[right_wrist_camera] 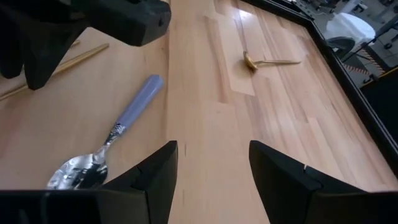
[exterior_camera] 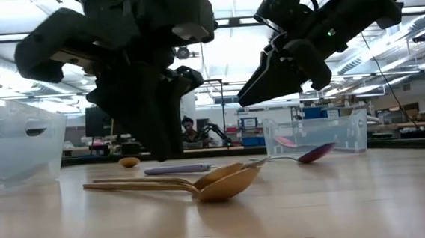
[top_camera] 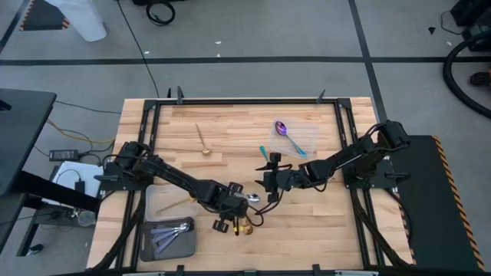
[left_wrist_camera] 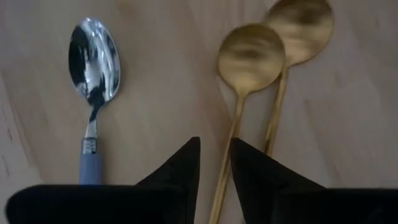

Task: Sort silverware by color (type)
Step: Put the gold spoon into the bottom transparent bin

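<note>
Two gold spoons lie side by side flat on the wood table, also seen in the low view. A silver spoon with a lavender handle lies beside them. My left gripper points steeply down over the gold spoons' handles, open with a narrow gap. The nearer gold handle runs through that gap, and no touch shows. My right gripper hovers open above the table just beyond the silver spoon, with nothing between its fingers.
Another gold spoon lies toward the far left. A clear container at the far right holds a purple spoon, and a teal-handled piece lies near it. Two containers sit at the near left, the nearer one holding silver utensils.
</note>
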{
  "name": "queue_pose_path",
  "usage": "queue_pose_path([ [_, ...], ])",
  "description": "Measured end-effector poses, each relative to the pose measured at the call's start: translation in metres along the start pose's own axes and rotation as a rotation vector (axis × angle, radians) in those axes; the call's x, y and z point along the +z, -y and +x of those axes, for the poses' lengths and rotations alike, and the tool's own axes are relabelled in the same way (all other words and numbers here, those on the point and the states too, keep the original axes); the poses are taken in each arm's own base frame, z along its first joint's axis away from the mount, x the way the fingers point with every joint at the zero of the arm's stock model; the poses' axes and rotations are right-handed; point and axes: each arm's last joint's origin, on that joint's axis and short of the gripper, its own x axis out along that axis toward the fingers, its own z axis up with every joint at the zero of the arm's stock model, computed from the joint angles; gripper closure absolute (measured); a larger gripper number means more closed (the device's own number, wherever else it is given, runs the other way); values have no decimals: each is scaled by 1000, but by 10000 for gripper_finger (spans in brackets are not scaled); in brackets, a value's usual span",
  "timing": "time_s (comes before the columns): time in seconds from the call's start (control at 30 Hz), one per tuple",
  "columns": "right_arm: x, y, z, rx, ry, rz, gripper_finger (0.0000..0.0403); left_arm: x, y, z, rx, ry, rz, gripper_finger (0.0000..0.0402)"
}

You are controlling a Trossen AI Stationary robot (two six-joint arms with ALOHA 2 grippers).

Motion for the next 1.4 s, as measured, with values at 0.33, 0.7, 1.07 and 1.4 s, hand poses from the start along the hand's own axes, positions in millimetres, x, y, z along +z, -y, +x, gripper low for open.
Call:
queue_pose_path([
  [0.33,0,-1,0,25,3,14,195,-1,15,11,22,23,4,303],
  [0.7,1,-1,0,29,10,17,195,-4,17,28,23,-12,-21,316],
  [1.07,1,-1,0,36,11,17,195,-8,17,22,9,-58,8,386],
  [1.4,1,-1,0,36,7,15,195,-9,9,-6,41,-61,-20,391],
])
